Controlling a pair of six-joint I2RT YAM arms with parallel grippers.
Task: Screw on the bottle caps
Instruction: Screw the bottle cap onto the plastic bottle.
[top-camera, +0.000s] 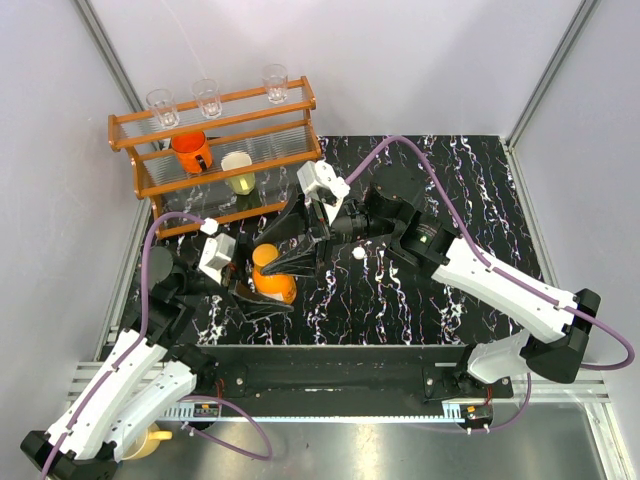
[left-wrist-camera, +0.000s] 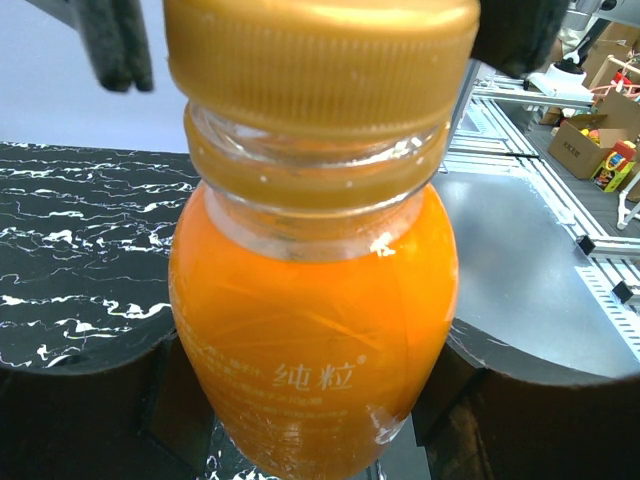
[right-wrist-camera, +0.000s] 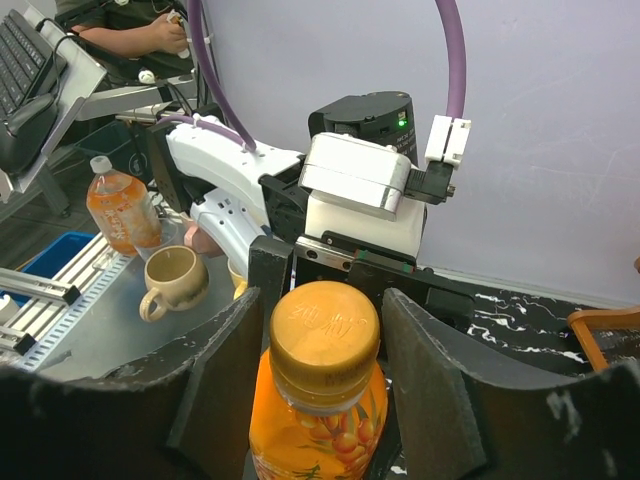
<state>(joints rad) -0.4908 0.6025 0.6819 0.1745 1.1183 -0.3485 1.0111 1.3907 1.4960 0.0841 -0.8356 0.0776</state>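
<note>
- The orange cap (right-wrist-camera: 325, 335) sat on top of the orange bottle's (left-wrist-camera: 315, 330) neck, with the clear neck ring showing just below its rim. How far down the thread it sat could not be told.
- The orange bottle was at the left-centre of the black marbled worktop (top-camera: 450, 170), in front of the rack. It was full of orange drink and had pale print low on its side. Whether its base rested on the worktop could not be told.
- The left tool (left-wrist-camera: 310, 370) was clamped on the bottle's belly, with one dark finger pressed against each side.
- The right tool (right-wrist-camera: 322, 310) reached in from the right at cap height, with one finger on each side of the orange cap. Its fingers stood apart. In the left wrist view one finger (left-wrist-camera: 520, 35) was against the cap's edge, while the other was clear of it with a gap between.
- A small white cap (top-camera: 357, 253) lay on the worktop to the right of the bottle, beside the right arm's wrist and touched by neither tool.
- A wooden rack (top-camera: 215, 130) stood at the far left corner. It had three clear glasses (top-camera: 207, 96) on its top rail and an orange mug (top-camera: 190, 150) and a pale cup (top-camera: 238, 170) on the shelf below.
</note>
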